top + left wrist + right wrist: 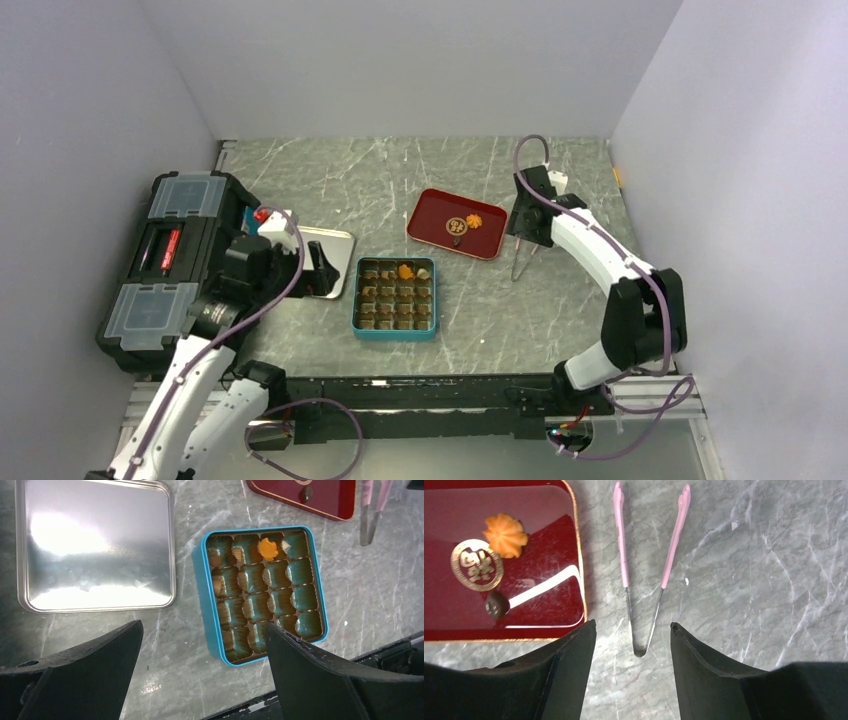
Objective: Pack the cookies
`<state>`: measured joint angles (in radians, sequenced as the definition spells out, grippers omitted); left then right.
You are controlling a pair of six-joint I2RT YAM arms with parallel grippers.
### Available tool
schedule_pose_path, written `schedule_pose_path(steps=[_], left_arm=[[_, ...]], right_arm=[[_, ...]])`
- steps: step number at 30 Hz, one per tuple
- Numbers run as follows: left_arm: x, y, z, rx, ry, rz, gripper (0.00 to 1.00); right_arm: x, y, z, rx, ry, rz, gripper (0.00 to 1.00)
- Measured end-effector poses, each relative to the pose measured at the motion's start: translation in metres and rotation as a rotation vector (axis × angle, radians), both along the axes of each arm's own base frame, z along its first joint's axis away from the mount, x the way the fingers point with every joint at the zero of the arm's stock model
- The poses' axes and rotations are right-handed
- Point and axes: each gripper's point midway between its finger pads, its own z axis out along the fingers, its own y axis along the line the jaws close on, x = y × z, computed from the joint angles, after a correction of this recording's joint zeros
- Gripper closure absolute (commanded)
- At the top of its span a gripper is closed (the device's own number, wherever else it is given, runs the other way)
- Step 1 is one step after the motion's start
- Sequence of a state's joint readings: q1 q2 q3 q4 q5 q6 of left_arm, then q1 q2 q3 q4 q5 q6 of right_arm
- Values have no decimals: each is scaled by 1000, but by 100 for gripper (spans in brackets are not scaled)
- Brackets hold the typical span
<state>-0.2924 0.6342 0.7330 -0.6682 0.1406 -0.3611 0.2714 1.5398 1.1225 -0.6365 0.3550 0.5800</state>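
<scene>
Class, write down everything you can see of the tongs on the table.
The tongs are a thin strip of shiny metal bent into a narrow V, with pink sleeves over the outer half of each arm. They lie flat on the grey marbled table, arms spread, just right of the red tray without touching it. The bend lies between the open jaws of the right gripper, which appear not to touch it. Nothing sits between the tips.

Plain pale lavender walls (400, 60) on three sides of a grey marble-patterned tabletop (380, 170), perhaps stone
</scene>
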Motion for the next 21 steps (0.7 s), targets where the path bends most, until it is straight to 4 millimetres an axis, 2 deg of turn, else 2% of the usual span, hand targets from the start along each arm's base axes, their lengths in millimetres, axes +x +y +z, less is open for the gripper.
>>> schedule_pose_path(steps=[3, 6, 14, 17, 21], left_arm=[[8, 1, -2, 22, 41, 18, 1], [18, 0, -11, 42, 97, 32, 5], [31, 0, -66, 117, 326, 66, 15], [38, 0, -76, 142, 381, 76, 20], [58, -1, -83, 180, 432, 97, 24]], right_arm=[[-4, 5, 18, 19, -35, 32, 41], [-7, 12, 34, 40, -74, 70, 41], [-23, 31, 82, 108, -199, 174, 41], [-32, 34, 92, 131, -228, 195, 41], [-46, 35, 96, 148, -236, 216, 41]])
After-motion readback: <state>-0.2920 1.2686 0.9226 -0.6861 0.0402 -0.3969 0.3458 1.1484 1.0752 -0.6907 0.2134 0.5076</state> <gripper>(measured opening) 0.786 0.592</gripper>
